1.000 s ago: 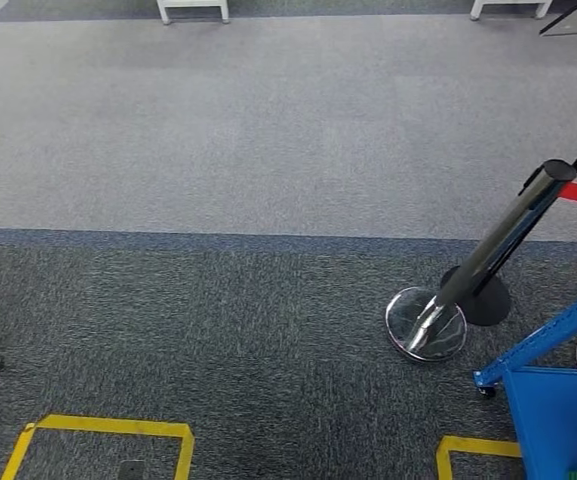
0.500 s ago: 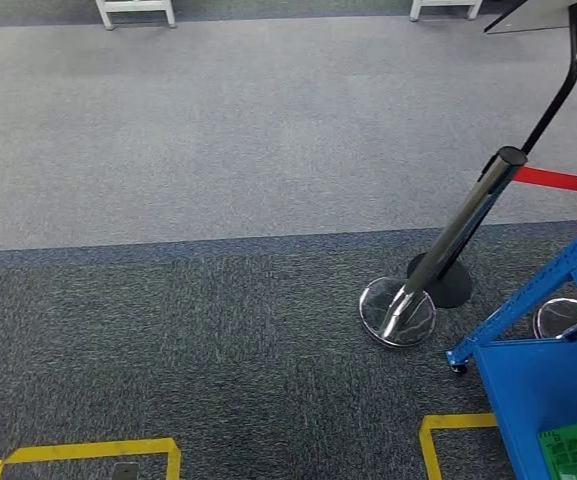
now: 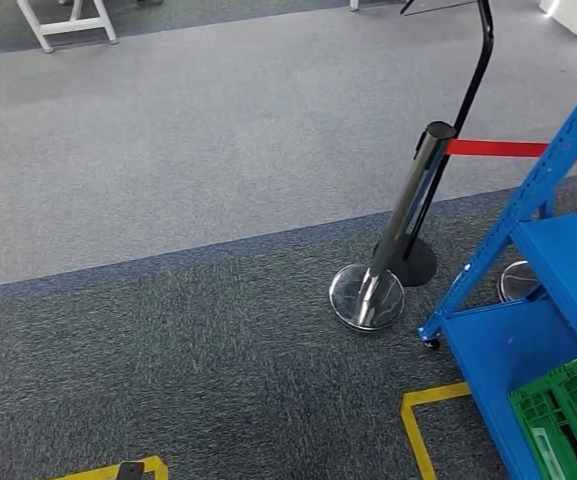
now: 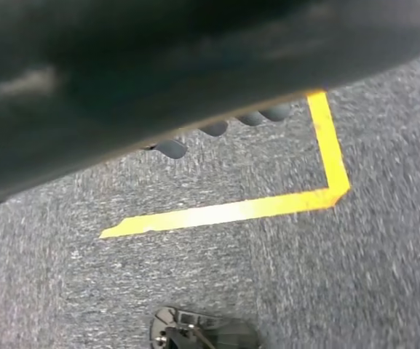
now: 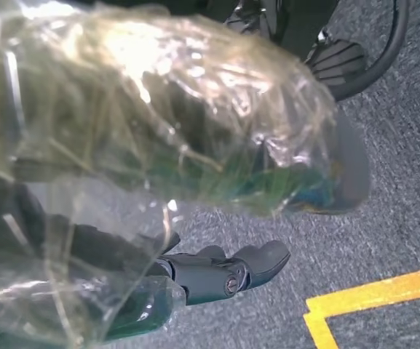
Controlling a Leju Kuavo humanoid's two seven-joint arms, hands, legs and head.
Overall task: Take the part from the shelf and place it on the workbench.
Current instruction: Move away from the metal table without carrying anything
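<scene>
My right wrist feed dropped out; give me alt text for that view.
The right hand is empty and wrapped in clear crinkled plastic, dark fingers curling beneath it. Behind lie grey carpet and a corner of yellow floor tape.

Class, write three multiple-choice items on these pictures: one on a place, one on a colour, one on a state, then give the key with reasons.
1. Where does the green slatted plastic crate sit?
A. On the carpet beside the post
B. On the lower deck of the blue metal shelf cart
C. On a white table

2. What colour is the belt running from the chrome barrier post?
A. Red
B. Yellow
C. Black

3. What is the right hand doing?
A. Hanging with nothing in it
B. Pressing on the carpet
C. Holding a part wrapped in clear crinkled plastic

Key: 1 B, the crate rests on the blue deck; 2 A, the strap shows red; 3 A, the right wrist view shows nothing in the hand's grasp.
</scene>
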